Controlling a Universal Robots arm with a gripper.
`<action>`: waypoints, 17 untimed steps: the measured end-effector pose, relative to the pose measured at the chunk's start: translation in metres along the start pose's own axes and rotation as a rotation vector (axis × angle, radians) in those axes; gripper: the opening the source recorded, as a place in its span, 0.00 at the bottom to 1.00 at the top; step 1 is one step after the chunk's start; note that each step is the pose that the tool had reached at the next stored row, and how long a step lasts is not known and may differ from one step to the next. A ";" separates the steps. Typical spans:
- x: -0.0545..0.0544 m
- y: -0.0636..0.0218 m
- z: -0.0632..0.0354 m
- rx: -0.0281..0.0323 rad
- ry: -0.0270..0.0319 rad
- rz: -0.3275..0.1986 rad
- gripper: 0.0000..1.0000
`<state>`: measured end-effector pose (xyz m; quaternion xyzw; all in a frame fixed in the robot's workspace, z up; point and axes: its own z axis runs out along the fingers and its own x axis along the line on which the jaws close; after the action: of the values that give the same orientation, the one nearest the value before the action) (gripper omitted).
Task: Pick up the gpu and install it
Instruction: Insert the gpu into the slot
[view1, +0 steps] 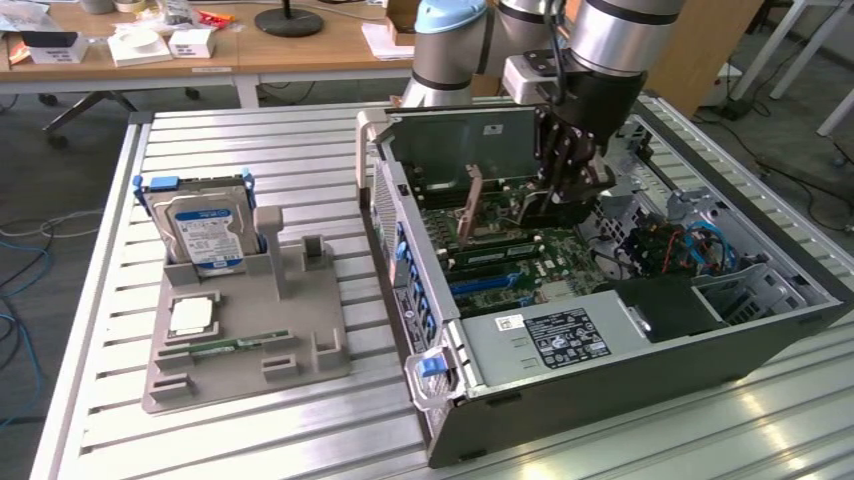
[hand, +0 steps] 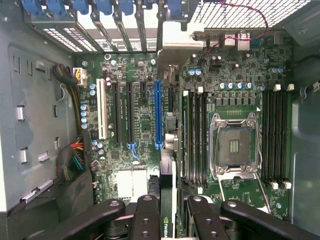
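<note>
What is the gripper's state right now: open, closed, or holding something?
Gripper: closed on the gpu, which it holds edge-on above the motherboard inside the computer case.

Matt black pincer (hand: 172, 202), metal-bracketed gpu (hand: 166, 222), glossy green motherboard (hand: 145, 132), ribbed bare-metal table (view1: 267, 140).

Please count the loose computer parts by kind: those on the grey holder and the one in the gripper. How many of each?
hard drive: 1
processor: 1
memory stick: 1
gpu, held in the gripper: 1
Total: 4
</note>
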<state>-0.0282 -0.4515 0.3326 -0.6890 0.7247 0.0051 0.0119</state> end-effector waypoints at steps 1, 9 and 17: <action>0.000 0.0002 0.0000 0.0000 0.0001 0.000 0.26; 0.000 0.0006 -0.0001 0.0000 0.0001 0.000 0.26; 0.001 0.0023 -0.0001 -0.0001 0.0001 0.000 0.26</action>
<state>-0.0307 -0.4527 0.3327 -0.6890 0.7246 0.0050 0.0118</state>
